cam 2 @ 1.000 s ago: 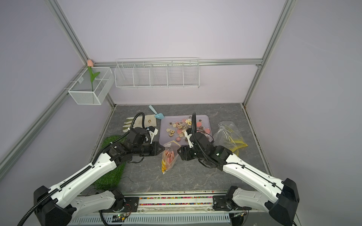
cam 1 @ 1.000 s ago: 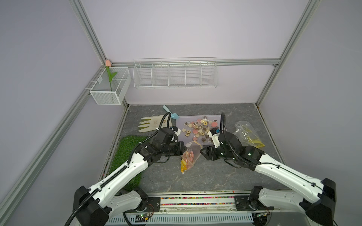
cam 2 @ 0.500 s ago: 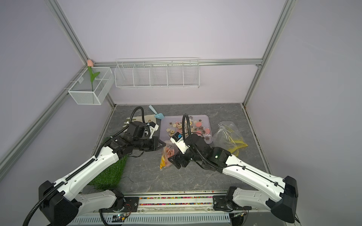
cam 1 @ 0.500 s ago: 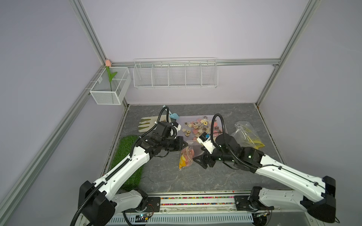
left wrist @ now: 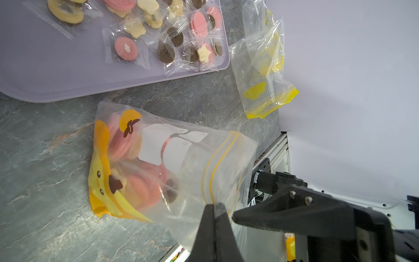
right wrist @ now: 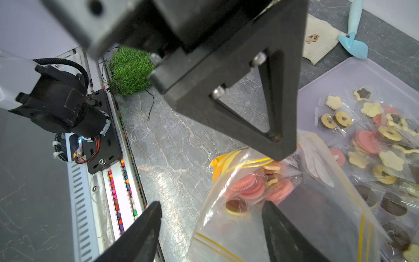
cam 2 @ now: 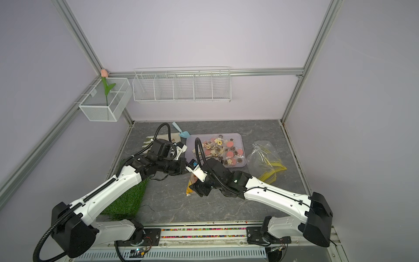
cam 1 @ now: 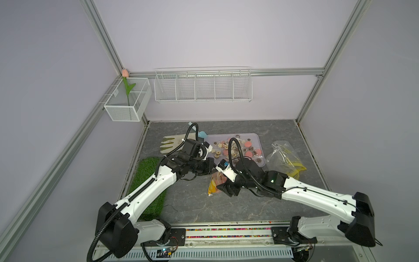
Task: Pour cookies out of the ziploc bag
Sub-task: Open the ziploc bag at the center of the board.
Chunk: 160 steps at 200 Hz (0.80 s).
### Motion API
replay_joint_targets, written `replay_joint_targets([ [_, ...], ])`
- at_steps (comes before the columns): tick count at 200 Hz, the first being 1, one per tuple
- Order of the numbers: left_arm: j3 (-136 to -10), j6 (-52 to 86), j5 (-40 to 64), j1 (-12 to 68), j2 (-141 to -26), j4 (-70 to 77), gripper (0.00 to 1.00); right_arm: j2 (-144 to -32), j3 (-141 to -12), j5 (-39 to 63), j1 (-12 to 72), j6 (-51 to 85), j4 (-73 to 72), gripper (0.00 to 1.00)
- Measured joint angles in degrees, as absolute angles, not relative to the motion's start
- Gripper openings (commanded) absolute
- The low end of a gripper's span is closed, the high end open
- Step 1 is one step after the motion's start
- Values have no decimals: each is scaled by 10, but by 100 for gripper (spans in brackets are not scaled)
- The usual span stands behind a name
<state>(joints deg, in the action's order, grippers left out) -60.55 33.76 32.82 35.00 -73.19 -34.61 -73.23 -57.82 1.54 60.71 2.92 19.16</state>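
Noted: left end effector pinches the ziploc bag rim, lifting its mouth off the surface, cookies pooled at the bottom; right end effector spread astride the opposite lip, probably to widen it.

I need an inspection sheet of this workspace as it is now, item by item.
Surface: grey stone-pattern table.
Job's things: ziploc bag is held up off the table before the purple tray, cookies inside; other cookies on the tray.
Clutter: empty bag, glove, blue scoop, grass mat.
Grippers: left tool shut on the ziploc bag's zipper edge; right tool open at its mouth.
Cables: black hoses arch over both arms; thin black strand beside the mat.
Surroundings: wire rack and mesh basket with tulip on the walls.
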Motion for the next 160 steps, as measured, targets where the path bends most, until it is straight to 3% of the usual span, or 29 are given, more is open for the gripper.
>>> replay_joint_targets([
  [36,-606,337,336,344,-735,-345,0,-735,-564,15,613,17,176,61],
  [55,-606,338,340,343,-735,-344,0,-741,-562,15,618,9,169,51],
  [106,-606,338,346,341,-740,-340,0,-769,-556,11,633,2,162,44],
  [160,-606,337,346,340,-741,-338,3,-784,-555,-8,641,3,159,13],
])
